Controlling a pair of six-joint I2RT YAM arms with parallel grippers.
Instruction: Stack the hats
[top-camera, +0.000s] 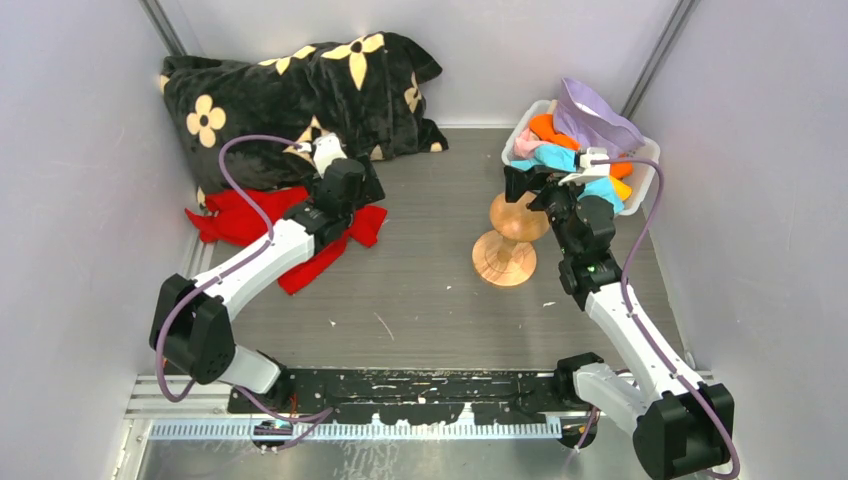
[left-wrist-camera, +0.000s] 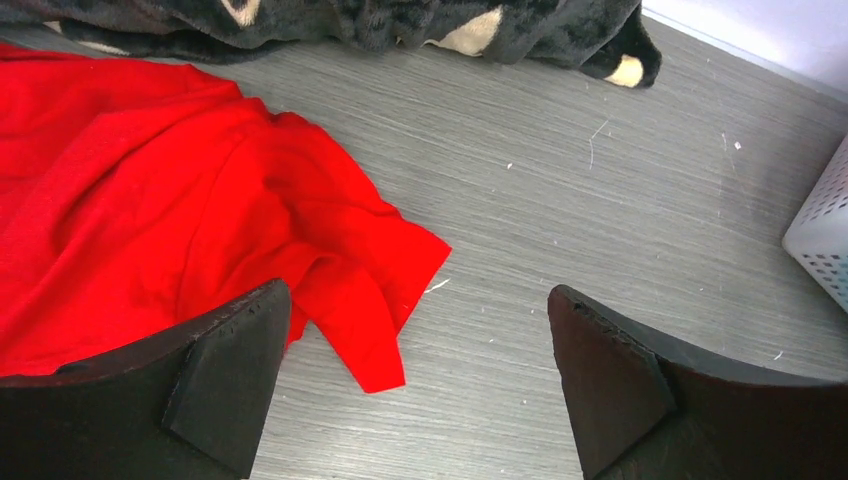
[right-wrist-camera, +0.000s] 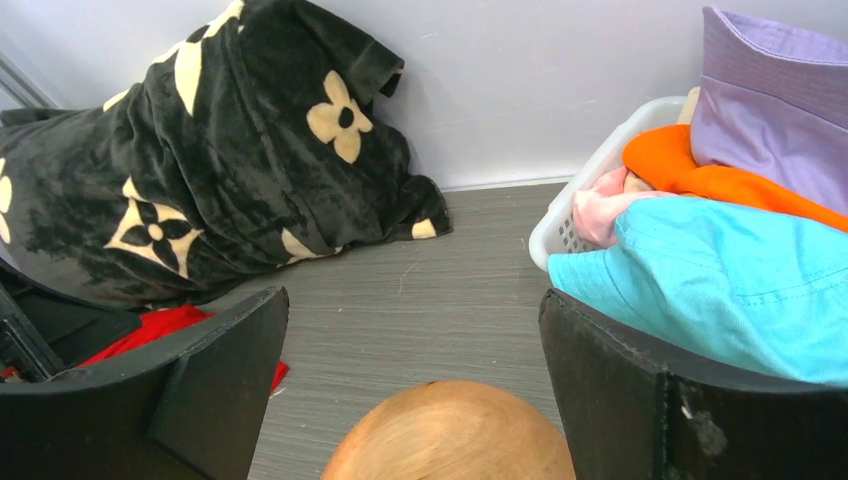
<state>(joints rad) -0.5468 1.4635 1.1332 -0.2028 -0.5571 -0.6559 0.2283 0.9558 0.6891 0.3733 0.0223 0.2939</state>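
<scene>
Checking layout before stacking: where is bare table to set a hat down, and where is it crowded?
Bare table lies between the red cloth and the wooden stand, and nearer the arm bases. Crowded: the white basket heaped with hats, and the black flowered blanket.

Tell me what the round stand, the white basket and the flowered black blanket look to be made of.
Stand: likely turned wood, smooth finish; grain rings show. Basket: probably moulded plastic; thin white wall with rows of small holes. Blanket: plush synthetic-looking fabric; fuzzy pile with soft sheen.
</scene>
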